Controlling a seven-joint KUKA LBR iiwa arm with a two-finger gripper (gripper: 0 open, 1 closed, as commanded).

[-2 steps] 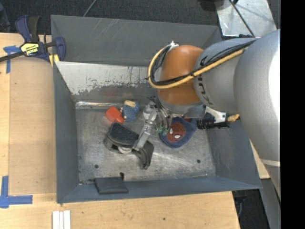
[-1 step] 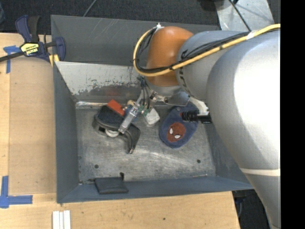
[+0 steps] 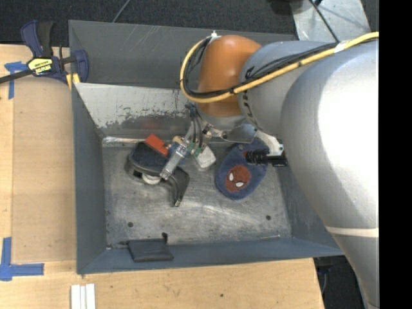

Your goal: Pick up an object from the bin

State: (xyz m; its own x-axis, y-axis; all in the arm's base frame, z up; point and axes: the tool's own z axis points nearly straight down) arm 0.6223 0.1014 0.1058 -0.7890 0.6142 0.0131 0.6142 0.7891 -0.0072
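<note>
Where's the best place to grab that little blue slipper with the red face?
Probably from straight above, across the short width of the blue slipper, near its rounded lower end. It lies flat on the bin floor, with bare floor on both sides there, while its upper end sits close to the arm and a white thing.

Grey metal bin (image 3: 193,221), black-and-orange tool (image 3: 149,163), blue slipper (image 3: 238,177), flat black piece (image 3: 150,250)

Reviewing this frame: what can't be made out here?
Camera view:
- Gripper: its tip merges with clutter; any hold unclear.
- White thing: mostly under the gripper, kind unclear.
- Blue slipper: far end hidden by the arm.
- Black thing: kind unclear, overlapped by the gripper.
</note>
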